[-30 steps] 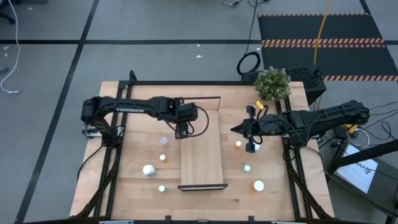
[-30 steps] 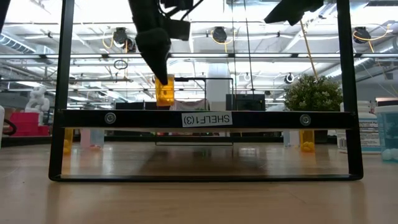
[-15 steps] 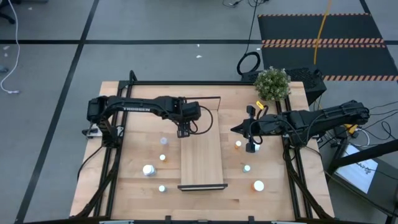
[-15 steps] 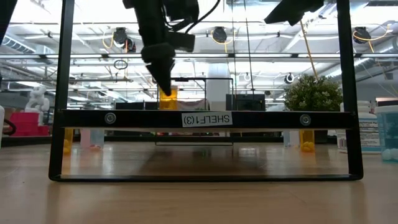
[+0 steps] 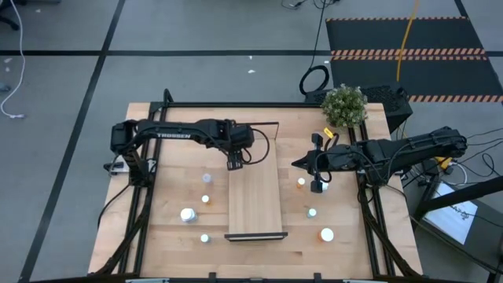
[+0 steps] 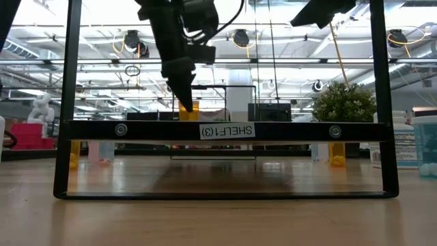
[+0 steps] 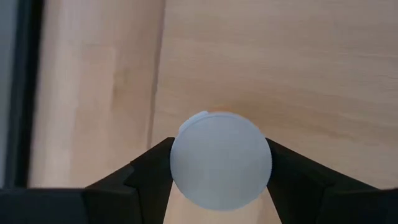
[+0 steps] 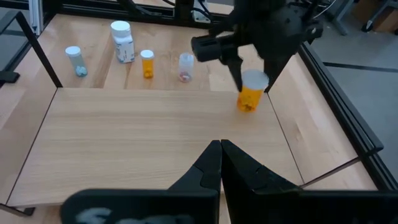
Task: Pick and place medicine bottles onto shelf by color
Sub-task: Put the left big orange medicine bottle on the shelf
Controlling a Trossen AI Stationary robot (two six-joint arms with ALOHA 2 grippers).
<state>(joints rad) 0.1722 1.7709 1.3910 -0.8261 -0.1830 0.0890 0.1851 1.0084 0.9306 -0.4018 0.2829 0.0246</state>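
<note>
My left gripper [image 5: 234, 163] is part open, holding an orange bottle with a white cap [image 8: 250, 98] over the far left corner of the light-wood shelf [image 5: 255, 196]. In the low view the bottle [image 6: 188, 109] shows just above the shelf's labelled near rail [image 6: 225, 130], which hides its base. My right gripper [image 5: 297, 163] is shut and empty, held above the table to the right of the shelf; its fingers [image 8: 221, 149] point across the shelf [image 8: 149, 137]. My left gripper pinches the bottle's white cap [image 7: 221, 160] between its two fingers, one on each side of it. The fingers [image 8: 239, 68] come from above, pointing down. The bottle hangs upright below them; I cannot tell whether its base touches the shelf.
Several loose bottles stand on the table left of the shelf [image 5: 187, 214] [image 5: 206, 178] and right of it [image 5: 326, 234] [image 5: 301, 182]. A small potted plant [image 5: 344, 104] stands at the far right. Dark frame rails run along the table's edges.
My left gripper has moved a little toward the table's far and right edges, over the shelf's far end, and has come down with the orange bottle, which stays upright in its hold.
</note>
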